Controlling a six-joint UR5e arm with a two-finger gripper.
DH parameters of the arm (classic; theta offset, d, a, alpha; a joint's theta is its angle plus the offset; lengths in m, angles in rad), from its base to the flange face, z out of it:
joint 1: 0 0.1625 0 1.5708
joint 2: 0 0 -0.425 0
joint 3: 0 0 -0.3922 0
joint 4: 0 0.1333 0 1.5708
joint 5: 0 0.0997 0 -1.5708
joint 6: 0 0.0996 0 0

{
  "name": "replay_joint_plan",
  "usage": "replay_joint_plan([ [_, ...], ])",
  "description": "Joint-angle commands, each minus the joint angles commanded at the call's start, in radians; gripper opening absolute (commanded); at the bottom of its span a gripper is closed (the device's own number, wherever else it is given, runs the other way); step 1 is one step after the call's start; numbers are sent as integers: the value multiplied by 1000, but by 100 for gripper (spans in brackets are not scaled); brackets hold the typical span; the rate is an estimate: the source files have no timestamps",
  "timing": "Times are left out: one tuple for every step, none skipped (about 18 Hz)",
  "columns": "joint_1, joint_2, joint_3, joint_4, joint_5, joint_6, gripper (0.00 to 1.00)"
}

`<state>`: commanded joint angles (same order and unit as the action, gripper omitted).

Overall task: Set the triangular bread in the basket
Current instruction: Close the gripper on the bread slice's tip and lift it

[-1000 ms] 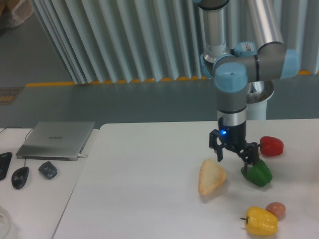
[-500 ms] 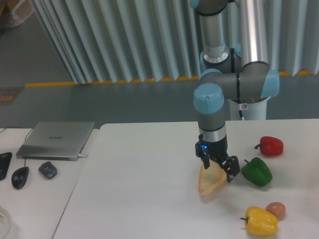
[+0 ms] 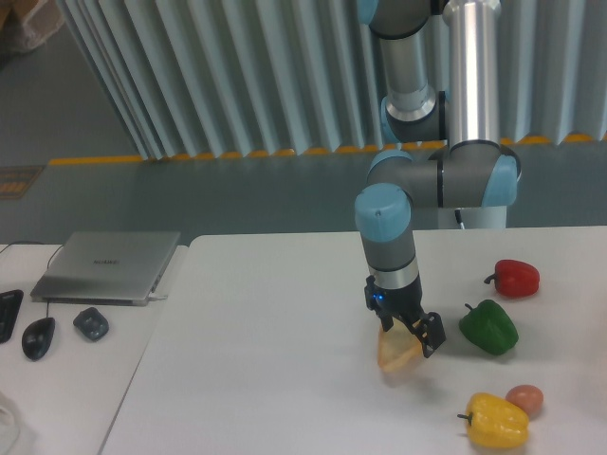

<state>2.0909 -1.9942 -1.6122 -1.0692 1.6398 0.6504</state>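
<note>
The triangular bread (image 3: 396, 354) is a pale tan wedge lying on the white table (image 3: 266, 360), right of centre. My gripper (image 3: 406, 336) is above its upper part. The fingers are open above the bread, and they do not touch it. The gripper hides the top of the wedge. No basket is in view.
A green pepper (image 3: 489, 327) and a red pepper (image 3: 516, 278) lie right of the gripper. A yellow pepper (image 3: 495, 422) and a small brownish round object (image 3: 524, 399) sit near the front right. A laptop (image 3: 109, 265) and two mice (image 3: 40, 336) are on the left desk.
The arm swung left from beside the green pepper and came down over the bread. The gripper now hovers above the wedge, which has not moved.
</note>
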Motion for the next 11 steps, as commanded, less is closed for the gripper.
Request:
replay_joint_plan([
  [-2, -2, -2, 0, 0, 2, 100],
  [-3, -3, -2, 0, 0, 2, 100],
  [-5, -11, -2, -2, -2, 2, 100],
  [-5, -12, -2, -2, -2, 3, 92],
  [-5, -14, -2, -2, 0, 2, 85],
  [-5, -20, -2, -3, 3, 2, 69],
  [-5, -20, -2, -3, 3, 2, 61],
  [-5, -18, 0, -6, 2, 5, 51],
  [-2, -15, 0, -9, -2, 5, 35],
  [1, -11, 0, -15, -6, 6, 29],
  [6, -9, 8, -40, -9, 6, 21],
])
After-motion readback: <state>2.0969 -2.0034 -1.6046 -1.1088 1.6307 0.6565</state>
